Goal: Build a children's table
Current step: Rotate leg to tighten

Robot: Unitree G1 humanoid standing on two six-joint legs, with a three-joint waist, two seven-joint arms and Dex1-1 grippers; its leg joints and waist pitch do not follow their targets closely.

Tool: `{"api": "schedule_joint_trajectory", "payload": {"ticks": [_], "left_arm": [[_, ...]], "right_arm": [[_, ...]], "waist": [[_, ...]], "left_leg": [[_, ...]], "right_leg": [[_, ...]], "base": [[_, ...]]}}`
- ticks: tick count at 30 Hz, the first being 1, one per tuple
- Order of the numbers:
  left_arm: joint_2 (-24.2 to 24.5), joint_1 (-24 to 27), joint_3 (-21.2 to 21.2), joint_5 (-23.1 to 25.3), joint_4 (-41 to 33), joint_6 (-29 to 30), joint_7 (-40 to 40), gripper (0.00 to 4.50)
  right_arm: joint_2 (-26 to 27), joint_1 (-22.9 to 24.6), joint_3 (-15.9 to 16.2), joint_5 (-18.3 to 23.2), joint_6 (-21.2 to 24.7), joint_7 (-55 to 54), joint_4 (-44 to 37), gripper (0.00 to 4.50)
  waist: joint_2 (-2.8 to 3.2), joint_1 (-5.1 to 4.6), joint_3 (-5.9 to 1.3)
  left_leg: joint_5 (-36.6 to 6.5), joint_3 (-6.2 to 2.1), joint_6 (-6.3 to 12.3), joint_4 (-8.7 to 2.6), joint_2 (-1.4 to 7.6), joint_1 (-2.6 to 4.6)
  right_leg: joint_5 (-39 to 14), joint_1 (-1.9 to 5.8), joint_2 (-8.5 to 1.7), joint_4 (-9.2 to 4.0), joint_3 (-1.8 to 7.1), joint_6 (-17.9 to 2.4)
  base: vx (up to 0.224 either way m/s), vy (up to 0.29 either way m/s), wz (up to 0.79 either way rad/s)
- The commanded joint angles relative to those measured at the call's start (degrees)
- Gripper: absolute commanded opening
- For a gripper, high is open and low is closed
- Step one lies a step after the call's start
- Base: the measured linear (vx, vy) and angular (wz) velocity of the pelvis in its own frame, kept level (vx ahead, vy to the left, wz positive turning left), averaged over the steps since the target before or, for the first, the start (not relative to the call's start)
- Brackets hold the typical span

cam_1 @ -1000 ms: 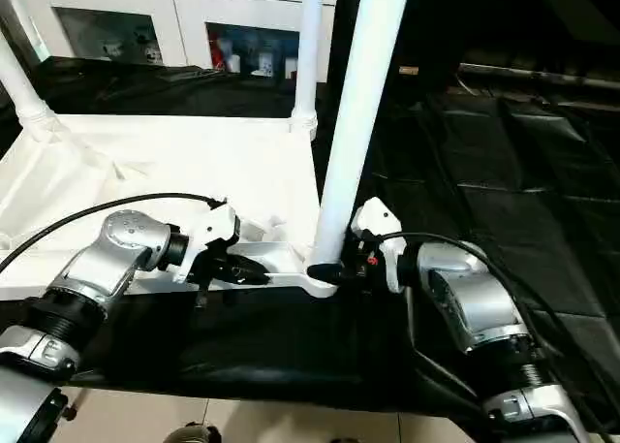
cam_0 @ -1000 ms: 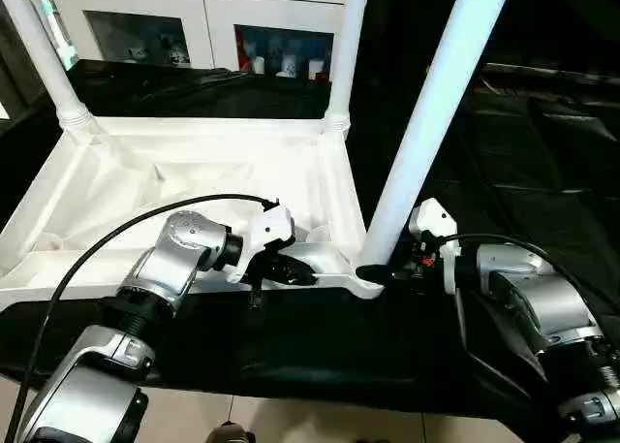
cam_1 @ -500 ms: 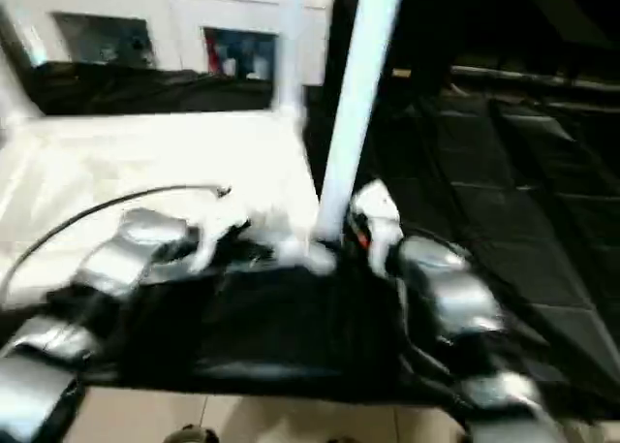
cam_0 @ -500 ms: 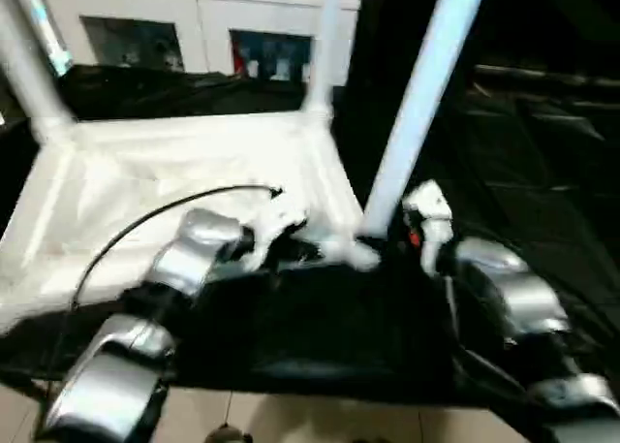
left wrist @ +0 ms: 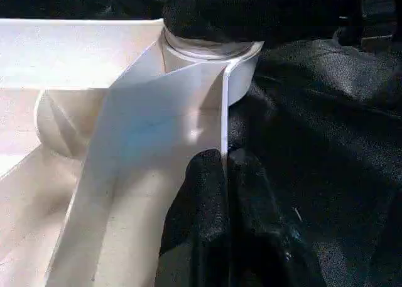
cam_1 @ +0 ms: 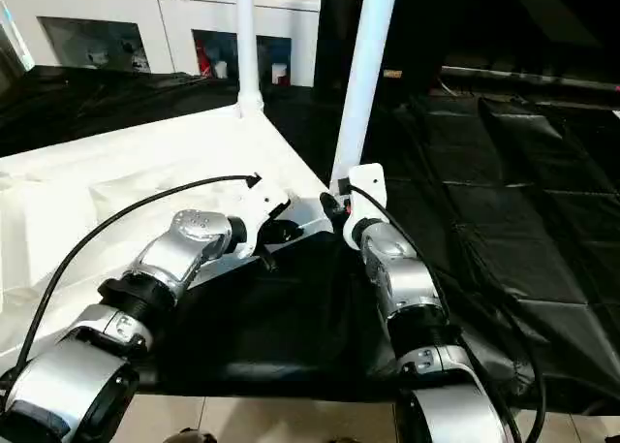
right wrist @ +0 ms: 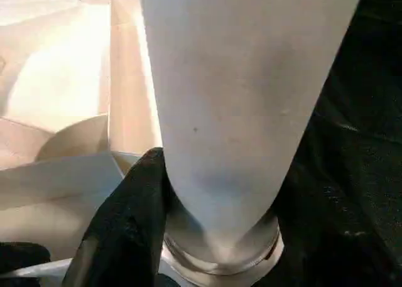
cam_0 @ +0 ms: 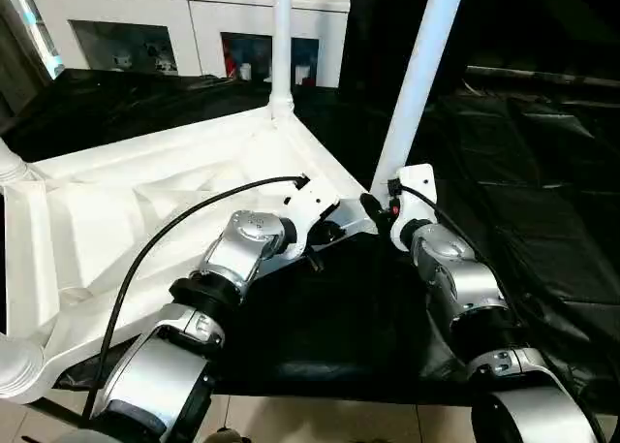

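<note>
Black cloth lies under the stiff, light tabletop (cam_0: 116, 201); left gripper (left wrist: 227, 174) pinches its rim, right gripper (right wrist: 213, 193) hugs the slippery leg (cam_0: 415, 84) low down.

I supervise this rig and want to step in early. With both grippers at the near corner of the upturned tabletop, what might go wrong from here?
1. The right gripper closes around the base of the near leg at its socket; a pull there may tilt the leg loose.
2. The left gripper pinches only the thin rim of the tabletop, so it could slip off.
3. The tabletop's near-left corner overhangs the black-covered surface; further turning might tip it.
</note>
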Motion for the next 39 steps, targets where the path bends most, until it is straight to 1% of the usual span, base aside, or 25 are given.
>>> {"api": "schedule_joint_trajectory", "payload": {"ticks": [1, 2, 5, 6, 7, 8, 9, 10, 12, 13, 14, 15, 18, 21, 23, 24, 26, 27, 28, 29, 31, 33, 34, 38, 39], "left_arm": [[-2.0, -0.7, -1.3, -0.2, 1.2, -1.2, -1.4, 0.00], [-1.4, -0.7, -1.4, -0.2, 1.1, -1.7, -2.4, 0.00], [1.2, 0.0, -1.9, -0.5, -0.1, -4.0, -7.3, 0.00], [1.5, 0.1, -1.9, -0.6, -0.3, -4.3, -7.9, 0.00], [1.8, 0.3, -2.0, -0.6, -0.5, -4.6, -8.5, 0.00], [2.7, 0.7, -2.2, -1.0, -1.2, -4.7, -10.4, 0.00], [3.4, 1.1, -2.3, -1.2, -1.7, -4.9, -11.8, 0.00], [4.5, 1.8, -2.5, -1.8, -2.8, -5.8, -14.5, 0.00], [6.3, 3.0, -2.8, -3.2, -5.1, -6.7, -19.1, 0.00], [7.0, 3.5, -2.8, -3.7, -6.0, -7.0, -21.1, 0.00], [8.9, 4.7, -3.0, -5.0, -8.5, -6.5, -25.7, 0.00], [8.9, 4.7, -3.0, -5.0, -8.5, -6.5, -25.7, 0.00], [11.8, 6.4, -3.5, -5.9, -10.8, -7.0, -30.7, 0.00], [13.4, 7.5, -3.7, -6.7, -12.2, -6.7, -33.2, 0.00], [13.8, 7.9, -3.7, -7.0, -12.8, -6.5, -33.9, 0.00], [14.1, 8.1, -3.7, -7.2, -13.2, -6.2, -34.3, 0.00], [14.4, 8.4, -3.6, -7.3, -13.8, -6.0, -34.6, 0.00], [14.5, 8.6, -3.6, -7.3, -14.1, -5.8, -34.7, 0.00], [14.6, 8.8, -3.5, -7.2, -14.4, -5.6, -34.7, 0.00], [14.6, 8.8, -3.5, -7.2, -14.4, -5.6, -34.7, 0.00], [14.8, 9.2, -3.5, -7.4, -15.1, -5.3, -34.7, 0.00], [14.8, 9.4, -3.5, -7.6, -15.9, -4.8, -34.5, 0.00], [14.8, 9.4, -3.5, -7.6, -16.1, -4.6, -34.5, 0.00], [15.1, 9.6, -3.4, -7.6, -16.5, -4.4, -34.3, 0.00], [15.1, 9.6, -3.4, -7.5, -16.5, -4.5, -34.2, 0.00]], "right_arm": [[2.2, 0.9, 2.3, 1.5, 1.1, 4.2, 2.1, 2.94], [1.4, 1.1, 2.6, 1.5, 0.4, 5.6, 1.5, 3.07], [-2.4, 2.8, 4.7, 1.2, -2.0, 13.5, -1.4, 3.17], [-3.0, 3.1, 5.0, 1.1, -2.2, 14.6, -1.9, 3.17], [-3.6, 3.5, 5.3, 1.1, -2.4, 15.7, -2.5, 3.17], [-5.0, 4.3, 5.7, 1.6, -2.3, 18.5, -4.1, 3.17], [-6.4, 5.2, 5.8, 2.4, -2.1, 21.0, -5.7, 3.17], [-8.3, 6.1, 5.9, 3.1, -1.9, 24.1, -7.6, 3.17], [-11.4, 7.2, 6.0, 4.1, -1.5, 29.0, -10.3, 3.17], [-12.6, 7.6, 6.0, 4.3, -1.5, 31.0, -11.1, 3.17], [-15.4, 8.4, 6.4, 5.1, -1.0, 35.5, -13.3, 3.17], [-15.4, 8.4, 6.4, 5.1, -1.0, 35.5, -13.3, 3.17], [-19.4, 9.4, 7.6, 6.6, 1.2, 42.3, -17.1, 3.17], [-21.3, 9.9, 8.5, 7.6, 2.8, 45.3, -19.5, 3.17], [-21.9, 10.1, 8.9, 8.5, 3.7, 47.1, -20.9, 3.17], [-22.3, 10.3, 9.3, 8.7, 4.0, 48.2, -21.4, 3.17], [-22.9, 10.6, 10.2, 8.7, 4.2, 50.1, -21.7, 3.17], [-23.2, 10.7, 10.7, 8.5, 4.3, 50.9, -21.6, 2.92], [-23.3, 10.7, 11.2, 8.2, 4.3, 51.6, -21.5, 2.92], [-23.3, 10.7, 11.2, 8.2, 4.3, 51.6, -21.5, 2.84], [-23.5, 10.9, 11.7, 8.1, 4.5, 52.2, -21.8, 2.65], [-23.6, 10.8, 12.0, 8.2, 4.8, 52.3, -21.9, 2.65], [-23.5, 10.6, 12.0, 8.2, 4.9, 52.3, -21.9, 2.40], [-23.2, 10.3, 12.0, 8.4, 5.2, 52.2, -21.7, 2.11], [-23.2, 10.4, 12.0, 8.4, 5.3, 52.2, -21.8, 2.07]], "waist": [[0.54, -0.20, -3.12], [0.53, -0.17, -2.92], [0.50, -0.12, -2.92], [0.46, -0.08, -3.07], [0.32, -0.07, -3.12], [0.40, 0.00, -3.17], [0.13, 0.19, -3.27], [0.07, 0.32, -3.29], [0.01, 0.62, -3.27], [-0.05, 0.53, -3.21], [-0.20, 0.60, -3.11], [-0.02, 0.88, -3.04], [0.12, 0.88, -2.90], [-0.06, 1.03, -2.95], [-0.07, 1.09, -2.92], [-0.54, 1.07, -3.05], [-0.27, 1.12, -2.99], [-0.30, 1.01, -3.03], [-0.82, 1.02, -3.14], [-0.65, 1.09, -3.10], [-0.69, 1.20, -3.11], [-0.64, 1.23, -3.12], [-0.72, 1.22, -3.00], [-0.54, 1.25, -3.12], [-0.66, 1.25, -3.14]], "left_leg": [[-21.9, -0.02, -1.22, -4.58, 0.19, 1.00], [-22.1, -0.04, -1.13, -4.63, 0.20, 0.95], [-20.9, -0.01, -0.18, -4.59, 0.22, 0.65], [-19.5, 0.10, 0.28, -4.45, 0.22, 0.68], [-17.7, 0.18, 0.81, -4.34, 0.22, 0.53], [-16.9, 0.23, 1.05, -4.27, 0.26, 0.61], [-14.9, 0.29, 1.89, -4.11, 0.29, 0.56], [-13.6, 0.40, 3.05, -3.97, 0.31, 0.59], [-12.3, 0.51, 4.20, -3.87, 0.42, 0.61], [-12.1, 0.55, 4.49, -3.91, 0.44, 0.50], [-12.9, 0.68, 4.78, -3.92, 0.56, 0.71], [-12.9, 0.63, 4.68, -3.99, 0.77, 0.74], [-14.3, 0.72, 3.79, -4.10, 0.97, 0.92], [-13.9, 0.78, 3.69, -4.10, 1.03, 0.88], [-14.2, 0.80, 3.40, -4.09, 0.97, 0.83], [-14.2, 0.82, 3.38, -4.04, 0.93, 0.80], [-14.1, 0.71, 3.25, -4.09, 1.01, 0.76], [-13.9, 0.72, 3.25, -4.06, 0.98, 0.77], [-13.6, 0.77, 3.41, -3.97, 0.96, 0.76], [-13.3, 0.73, 3.43, -3.98, 0.94, 0.72], [-12.5, 0.73, 3.54, -3.94, 0.93, 0.71], [-12.0, 0.77, 3.74, -3.86, 0.92, 0.75], [-11.9, 0.78, 3.83, -3.86, 0.86, 0.67], [-11.5, 0.78, 3.88, -3.76, 0.85, 0.77], [-11.3, 0.80, 3.99, -3.72, 0.81, 0.77]], "right_leg": [[-16.0, 2.02, -1.21, -4.60, 0.61, -9.4], [-16.2, 1.92, -1.24, -4.68, 0.60, -9.4], [-14.7, 2.25, -1.35, -4.62, 0.63, -9.7], [-12.9, 2.37, -1.35, -4.46, 0.64, -10.2], [-10.7, 2.56, -1.35, -4.19, 0.66, -10.9], [-9.4, 2.58, -1.34, -4.07, 0.67, -11.4], [-6.4, 2.86, -1.33, -3.76, 0.61, -12.3], [-4.1, 2.91, -1.32, -3.56, 0.57, -13.2], [-2.6, 3.07, -1.41, -3.37, 0.55, -14.1], [-2.5, 3.10, -1.43, -3.37, 0.56, -14.3], [-4.0, 2.94, -1.48, -3.57, 0.55, -14.6], [-5.2, 2.93, -1.57, -3.48, 0.58, -14.8], [-7.5, 2.66, -1.44, -3.56, 0.58, -14.8], [-7.4, 2.73, -1.46, -3.36, 0.64, -14.6], [-8.6, 2.62, -1.59, -3.48, 0.68, -14.3], [-9.2, 2.68, -1.64, -3.56, 0.68, -14.2], [-9.9, 2.62, -1.72, -3.51, 0.68, -13.9], [-9.7, 2.60, -1.68, -3.47, 0.67, -13.8], [-9.7, 2.64, -1.71, -3.51, 0.66, -13.9], [-9.8, 2.64, -1.77, -3.40, 0.67, -13.9], [-9.6, 2.63, -1.80, -3.39, 0.69, -13.8], [-8.8, 2.57, -1.78, -3.30, 0.70, -13.9], [-8.9, 2.53, -1.72, -3.35, 0.69, -13.9], [-8.0, 2.58, -1.68, -3.21, 0.69, -14.1], [-7.6, 2.63, -1.67, -3.17, 0.68, -14.2]], "base": [[0.000, 0.000, 0.00], [0.000, 0.000, 0.00], [0.000, 0.000, 0.00], [0.000, 0.000, 0.00], [0.000, 0.000, 0.00], [0.000, 0.000, 0.00], [0.000, 0.000, 0.00], [0.000, 0.000, 0.00], [0.000, 0.000, 0.00], [0.000, 0.000, 0.00], [0.000, 0.000, 0.00], [0.000, 0.000, 0.00], [0.000, 0.000, 0.00], [0.000, 0.000, 0.00], [0.000, 0.000, 0.00], [0.000, 0.000, 0.00], [0.000, 0.000, 0.00], [0.000, 0.000, 0.00], [0.000, 0.000, 0.00], [0.000, 0.000, 0.00], [0.000, 0.000, 0.00], [0.000, 0.000, 0.00], [0.000, 0.000, 0.00], [0.000, 0.000, 0.00], [0.000, 0.000, 0.00]]}}
